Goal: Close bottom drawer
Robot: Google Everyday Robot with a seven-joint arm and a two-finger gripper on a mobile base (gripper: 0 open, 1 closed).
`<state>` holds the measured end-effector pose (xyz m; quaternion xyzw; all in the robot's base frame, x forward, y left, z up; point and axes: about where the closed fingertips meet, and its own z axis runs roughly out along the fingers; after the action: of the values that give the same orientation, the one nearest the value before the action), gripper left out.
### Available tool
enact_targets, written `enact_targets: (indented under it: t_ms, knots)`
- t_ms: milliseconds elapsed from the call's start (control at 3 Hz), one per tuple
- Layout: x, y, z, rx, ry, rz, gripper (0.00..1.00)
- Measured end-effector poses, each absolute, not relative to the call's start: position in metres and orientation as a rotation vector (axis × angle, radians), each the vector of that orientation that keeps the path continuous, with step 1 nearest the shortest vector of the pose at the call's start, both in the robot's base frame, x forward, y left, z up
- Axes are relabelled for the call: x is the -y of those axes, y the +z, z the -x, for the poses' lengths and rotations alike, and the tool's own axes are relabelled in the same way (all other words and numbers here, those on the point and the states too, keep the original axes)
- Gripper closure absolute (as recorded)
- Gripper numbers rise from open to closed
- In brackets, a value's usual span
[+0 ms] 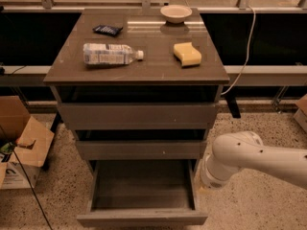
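Camera view: pincer (205, 180) is low beside the right wall of the bottom drawer (141, 218), which stands pulled out just left of it. Can't tell whether pincer is released or clenched. I'd move in front of its panel and push centred and straight, to avoid racking.

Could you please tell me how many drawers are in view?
3: the top drawer under the tabletop, the middle drawer below it, and the bottom drawer lowest, pulled open. None seems hidden. The claw is beside its right wall.
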<state>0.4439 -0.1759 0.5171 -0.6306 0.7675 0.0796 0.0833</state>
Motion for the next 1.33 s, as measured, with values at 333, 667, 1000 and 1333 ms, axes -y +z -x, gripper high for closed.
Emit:
enact_targets:
  t_ms: [333,667,1000,1333]
  knots:
    - [0.188,0.470,-0.422,-2.373,0.308,1.830,1.00]
    - [0.199,0.413,-0.405,-2.457,0.381,1.733,1.00]
    - [0.199,0.413,-0.405,-2.457,0.381,1.733,1.00]
    - [0.197,0.405,-0.405,-2.478,0.374,1.727,1.00]
